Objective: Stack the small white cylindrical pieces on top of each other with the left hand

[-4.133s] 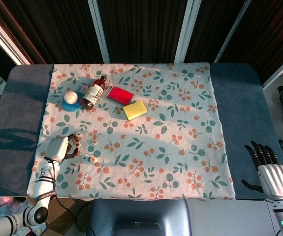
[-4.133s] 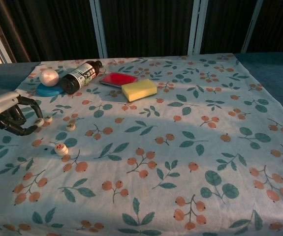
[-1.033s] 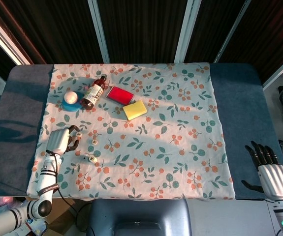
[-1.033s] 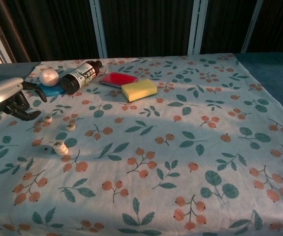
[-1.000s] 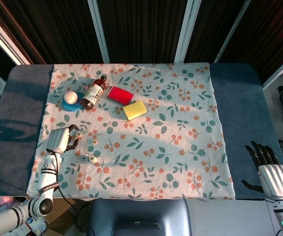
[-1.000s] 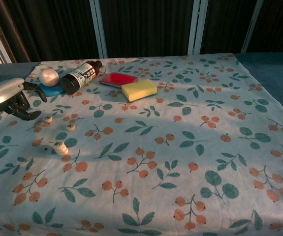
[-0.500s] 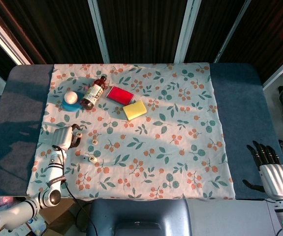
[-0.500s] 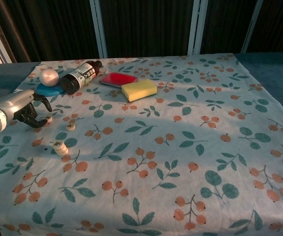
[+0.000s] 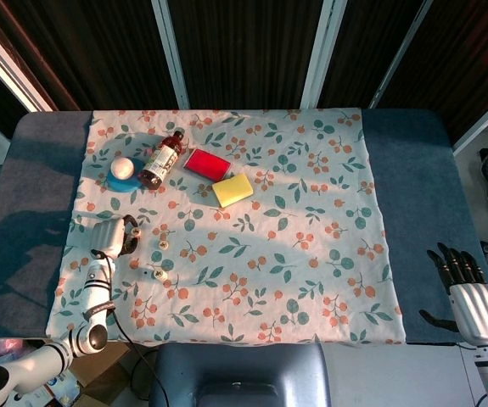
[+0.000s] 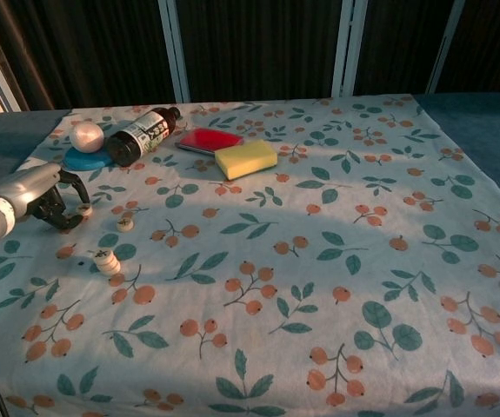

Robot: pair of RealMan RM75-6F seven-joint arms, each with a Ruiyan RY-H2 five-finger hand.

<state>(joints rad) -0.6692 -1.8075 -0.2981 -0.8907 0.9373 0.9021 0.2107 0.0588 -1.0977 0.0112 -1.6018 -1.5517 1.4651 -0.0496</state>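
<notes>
Chest view, left hand (image 10: 51, 201) pinching one small white piece (image 10: 84, 209), three-piece stack (image 10: 106, 261) nearby.

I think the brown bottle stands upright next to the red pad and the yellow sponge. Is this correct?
Not quite. The brown bottle lies on its side, not upright; the chest view shows this clearly. It is indeed next to the red pad and the yellow sponge.

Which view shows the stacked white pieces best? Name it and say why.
Chest view. The stack of white pieces is seen there from the side, so its height over the floral cloth shows, with the left hand apart from it. The head view looks straight down: the stack is only a small white dot.
</notes>
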